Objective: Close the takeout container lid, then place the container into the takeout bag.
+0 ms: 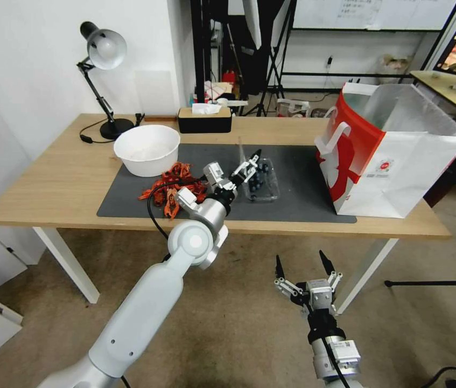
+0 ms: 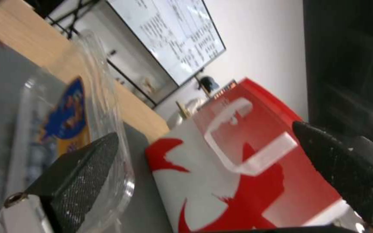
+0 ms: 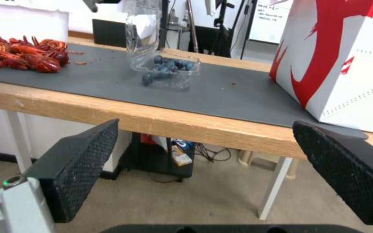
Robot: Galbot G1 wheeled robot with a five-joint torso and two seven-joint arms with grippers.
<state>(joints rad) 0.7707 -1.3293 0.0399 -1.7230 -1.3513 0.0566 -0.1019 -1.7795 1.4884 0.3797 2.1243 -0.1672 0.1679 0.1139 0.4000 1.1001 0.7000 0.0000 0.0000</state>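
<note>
The left claw [image 1: 250, 164] is spread open at the upright lid [image 2: 96, 106] — presumably to tip it shut; the right claw [image 1: 303, 269], also open, is parked below the worktop [image 1: 39, 178].

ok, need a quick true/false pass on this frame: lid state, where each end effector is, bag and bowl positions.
1. The lid of the takeout container is shut. False: it stands up open above the blueberries.
2. The left end effector is at the container, fingers open. True.
3. The right end effector is holding the takeout bag. False: it hangs open below the table edge, in front of it.
4. The bag stands upright on the table, on the robot's right of the container. True.
5. The white bowl sits inside the bag. False: it is on the grey mat, on the robot's left, behind the red crayfish.
</note>
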